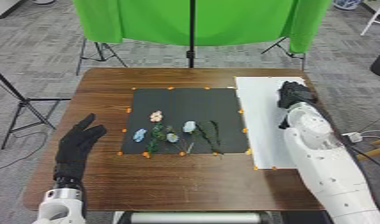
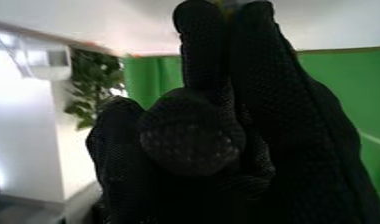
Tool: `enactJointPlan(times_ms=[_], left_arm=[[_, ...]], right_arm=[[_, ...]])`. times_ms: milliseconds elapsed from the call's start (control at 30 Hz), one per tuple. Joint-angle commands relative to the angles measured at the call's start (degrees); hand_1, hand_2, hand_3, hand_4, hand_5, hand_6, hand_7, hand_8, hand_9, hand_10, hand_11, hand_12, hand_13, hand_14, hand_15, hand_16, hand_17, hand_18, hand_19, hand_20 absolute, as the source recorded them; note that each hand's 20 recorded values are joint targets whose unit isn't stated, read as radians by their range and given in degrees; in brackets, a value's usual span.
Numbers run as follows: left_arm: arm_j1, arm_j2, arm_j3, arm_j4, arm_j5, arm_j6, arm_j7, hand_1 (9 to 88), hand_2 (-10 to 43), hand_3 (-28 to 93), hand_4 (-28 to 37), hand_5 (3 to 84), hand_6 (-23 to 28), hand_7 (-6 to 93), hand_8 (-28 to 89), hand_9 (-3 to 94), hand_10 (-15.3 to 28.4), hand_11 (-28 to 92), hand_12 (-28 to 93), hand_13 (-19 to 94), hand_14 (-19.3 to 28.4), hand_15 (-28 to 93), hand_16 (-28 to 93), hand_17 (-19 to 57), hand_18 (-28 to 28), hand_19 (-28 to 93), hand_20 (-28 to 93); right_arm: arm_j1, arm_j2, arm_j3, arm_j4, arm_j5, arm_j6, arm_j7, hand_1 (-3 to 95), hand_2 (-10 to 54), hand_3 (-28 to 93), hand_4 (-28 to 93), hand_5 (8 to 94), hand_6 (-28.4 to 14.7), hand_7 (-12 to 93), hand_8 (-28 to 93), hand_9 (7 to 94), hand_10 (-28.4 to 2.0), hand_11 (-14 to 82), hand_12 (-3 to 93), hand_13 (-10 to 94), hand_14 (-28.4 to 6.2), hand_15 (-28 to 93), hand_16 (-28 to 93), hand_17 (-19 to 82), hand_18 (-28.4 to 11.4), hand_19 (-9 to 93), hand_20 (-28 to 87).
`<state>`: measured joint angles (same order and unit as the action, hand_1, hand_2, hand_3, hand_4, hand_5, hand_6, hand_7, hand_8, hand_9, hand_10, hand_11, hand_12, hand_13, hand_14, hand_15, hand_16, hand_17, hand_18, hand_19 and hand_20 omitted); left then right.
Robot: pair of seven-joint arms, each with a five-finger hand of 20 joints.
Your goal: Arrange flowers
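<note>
Right robot hand; plant behind, wrist view (head view: flowers).

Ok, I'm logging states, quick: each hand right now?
Left hand: open, holding nothing.
Right hand: closed.

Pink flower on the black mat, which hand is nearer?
Left. The left hand is left of the pink flower, beside the black mat; the right hand is farther, to its right, over the white sheet.
</note>
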<state>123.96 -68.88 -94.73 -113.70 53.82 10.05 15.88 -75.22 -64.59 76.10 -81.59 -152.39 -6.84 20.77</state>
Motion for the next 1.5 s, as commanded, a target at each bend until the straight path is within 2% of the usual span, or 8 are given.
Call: enactJointPlan(times_ms=[33, 267, 533, 667, 733, 1033, 1367, 1500], left_arm=[[0.22, -0.35, 0.18, 0.23, 0.37, -0.49, -0.22, 21.1, 0.3, 65, -24.0, 43.1, 3.6, 9.5, -4, 46.9, 13.7, 21, 17, 38, 16.4, 20, 7, 5.0, 14.3, 10, 26], [-0.20, -0.25, 0.54, 0.42, 0.44, -0.73, -0.14, 21.2, 0.3, 65, -24.0, 43.1, 3.7, 9.4, -4, 46.9, 13.7, 21, 17, 38, 16.4, 20, 7, 5.0, 14.3, 10, 26], [-0.07, -0.50, 0.58, 0.46, 0.40, -0.93, -0.13, 21.2, 0.4, 65, -24.0, 43.1, 3.6, 9.4, -4, 46.8, 13.7, 21, 17, 38, 16.4, 20, 7, 5.0, 14.3, 10, 26], [-0.12, -0.42, 0.52, 0.47, 0.31, -0.71, -0.19, 21.1, 0.4, 65, -23.9, 43.1, 3.6, 9.5, -4, 46.8, 13.7, 21, 17, 38, 16.4, 20, 7, 5.0, 14.2, 10, 26], [-0.27, -0.42, 0.59, 0.54, 0.40, -0.67, -0.27, 21.2, 0.4, 65, -23.9, 43.1, 3.6, 9.5, -4, 46.9, 13.7, 21, 17, 38, 16.4, 20, 7, 5.0, 14.2, 10, 26], [-0.60, -0.28, 0.81, 0.69, 0.44, -1.12, -0.46, 21.1, 0.3, 65, -23.9, 43.1, 3.5, 9.6, -4, 46.9, 13.7, 21, 17, 38, 16.4, 20, 7, 5.0, 14.3, 10, 26], [-0.30, -0.10, 0.64, 0.58, 0.46, -1.35, -0.92, 21.2, 0.4, 65, -24.0, 43.1, 3.6, 9.4, -4, 46.9, 13.7, 21, 17, 38, 16.4, 20, 7, 5.0, 14.3, 10, 26], [-0.33, 0.45, 0.22, 0.47, 0.30, -1.23, -1.33, 21.2, 0.4, 65, -23.9, 43.1, 3.5, 9.5, -4, 46.9, 13.7, 21, 17, 38, 16.4, 20, 7, 5.0, 14.3, 10, 26]], right_arm=[[1.98, 5.04, -8.48, -14.84, 14.01, 1.40, 0.20, 68.0, -9.5, 46, -11, 79.0, -1.4, 19, 10, 93.2, -8.5, 10.0, 33.6, 94, -0.5, 58, 31, 68, -8.5, 93, 53], [4.10, 4.69, -16.38, -19.40, 20.25, -3.51, -2.52, 67.4, -9.5, 47, -11, 78.8, -1.2, 19, 10, 93.3, -8.3, 9.8, 34.3, 94, -0.5, 58, 31, 68, -8.2, 93, 53], [2.52, 5.00, -19.35, -20.33, 19.95, -10.02, -3.32, 65.7, -9.5, 48, -11, 78.1, -0.9, 19, 10, 92.7, -8.5, 9.8, 34.7, 94, -0.3, 57, 31, 68, -8.2, 93, 54], [1.81, 5.45, -19.87, -21.34, 21.58, -9.74, -3.89, 65.0, -9.5, 48, -11, 78.0, -0.8, 19, 10, 92.4, -8.5, 10.2, 34.6, 94, -0.4, 57, 32, 67, -8.2, 93, 54], [1.63, 5.67, -20.76, -21.82, 21.52, -7.75, -4.68, 65.3, -9.5, 48, -11, 78.4, -0.8, 20, 10, 92.4, -8.4, 10.8, 34.4, 94, -0.4, 57, 32, 67, -8.3, 93, 54], [1.41, 4.96, -22.96, -21.67, 20.74, -6.19, -6.08, 65.0, -9.5, 48, -11, 78.4, -0.3, 21, 10, 92.2, -8.1, 11.8, 34.7, 94, -0.4, 57, 32, 67, -8.4, 93, 54], [-0.14, 4.50, -21.26, -20.43, 18.60, -10.50, -6.59, 58.5, -9.5, 48, -12, 72.1, 0.2, 18, 9, 88.1, -9.0, 14.9, 33.9, 93, -0.7, 56, 35, 66, -8.8, 93, 56], [-0.40, 4.15, -21.03, -20.47, 18.72, -10.72, -6.72, 52.2, -9.5, 55, -14, 68.0, 0.9, 17, 6, 86.0, -9.9, 18.3, 31.1, 93, -0.9, 56, 35, 65, -9.1, 93, 56]])
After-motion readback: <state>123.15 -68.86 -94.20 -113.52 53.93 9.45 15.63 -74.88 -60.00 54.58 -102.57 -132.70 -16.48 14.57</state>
